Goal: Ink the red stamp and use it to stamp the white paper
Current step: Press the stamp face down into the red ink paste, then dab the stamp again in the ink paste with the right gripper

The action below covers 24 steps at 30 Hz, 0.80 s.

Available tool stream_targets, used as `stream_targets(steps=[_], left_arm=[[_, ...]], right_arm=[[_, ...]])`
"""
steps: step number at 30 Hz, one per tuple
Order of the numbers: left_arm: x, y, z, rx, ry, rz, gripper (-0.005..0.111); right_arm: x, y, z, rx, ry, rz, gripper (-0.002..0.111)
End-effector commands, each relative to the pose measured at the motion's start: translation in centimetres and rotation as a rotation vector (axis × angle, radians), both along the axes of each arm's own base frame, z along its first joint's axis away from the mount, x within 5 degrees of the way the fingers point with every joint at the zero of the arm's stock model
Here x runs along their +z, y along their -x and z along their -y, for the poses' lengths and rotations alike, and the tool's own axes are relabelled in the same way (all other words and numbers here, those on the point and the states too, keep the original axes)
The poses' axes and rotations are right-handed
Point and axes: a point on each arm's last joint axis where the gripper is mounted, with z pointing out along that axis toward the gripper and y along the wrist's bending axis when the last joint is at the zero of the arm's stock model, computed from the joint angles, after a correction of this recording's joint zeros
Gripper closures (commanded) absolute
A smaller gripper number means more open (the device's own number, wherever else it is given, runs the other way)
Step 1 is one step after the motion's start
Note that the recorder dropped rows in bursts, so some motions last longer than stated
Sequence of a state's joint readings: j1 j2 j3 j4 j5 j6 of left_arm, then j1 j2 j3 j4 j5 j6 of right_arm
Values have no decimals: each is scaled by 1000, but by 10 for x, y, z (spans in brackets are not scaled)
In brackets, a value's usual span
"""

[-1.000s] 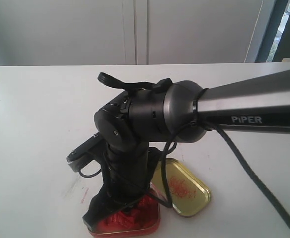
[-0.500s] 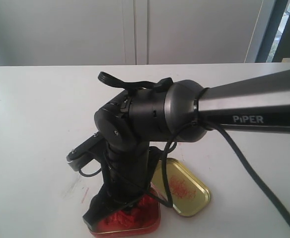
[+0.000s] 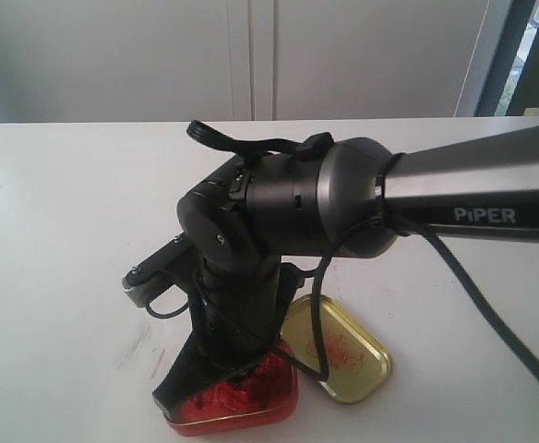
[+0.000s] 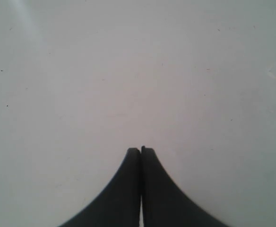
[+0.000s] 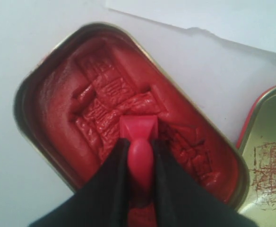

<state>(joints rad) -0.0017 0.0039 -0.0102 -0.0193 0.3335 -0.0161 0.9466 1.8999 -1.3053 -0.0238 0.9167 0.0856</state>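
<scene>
My right gripper [image 5: 140,143] is shut on the red stamp [image 5: 138,126], its black fingers pinching the round knob. The stamp's square base points down at the lumpy red paste of the open ink tin [image 5: 22,101]; I cannot tell if it touches. In the exterior view the right gripper [image 3: 228,374] reaches down into the same tin [image 3: 269,415] at the table's front edge, and the stamp is hidden there. An edge of the white paper [image 5: 213,16] lies just beyond the tin. My left gripper [image 4: 141,150] is shut and holds nothing, over bare white tabletop.
The gold tin lid [image 3: 348,355] with red smears lies open-side up, touching the tin's right side; it also shows in the right wrist view as a lid [image 5: 270,156]. Faint red marks [image 3: 154,355] stain the table left of the tin. The right arm [image 3: 473,208] spans the scene.
The right arm has risen slightly and shifted right, and its gripper has lifted a little over the tin, so more of the red paste shows.
</scene>
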Motion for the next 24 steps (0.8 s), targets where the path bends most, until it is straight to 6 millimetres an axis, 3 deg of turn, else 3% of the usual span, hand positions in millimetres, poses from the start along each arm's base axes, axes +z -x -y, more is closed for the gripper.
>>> stream_targets(steps=[1, 24], left_arm=[[-4, 0, 0, 0, 4, -14, 107], [-4, 0, 0, 0, 4, -14, 107]], right_arm=[[5, 1, 0, 3, -12, 18, 108], [20, 2, 2, 3, -54, 52, 108]])
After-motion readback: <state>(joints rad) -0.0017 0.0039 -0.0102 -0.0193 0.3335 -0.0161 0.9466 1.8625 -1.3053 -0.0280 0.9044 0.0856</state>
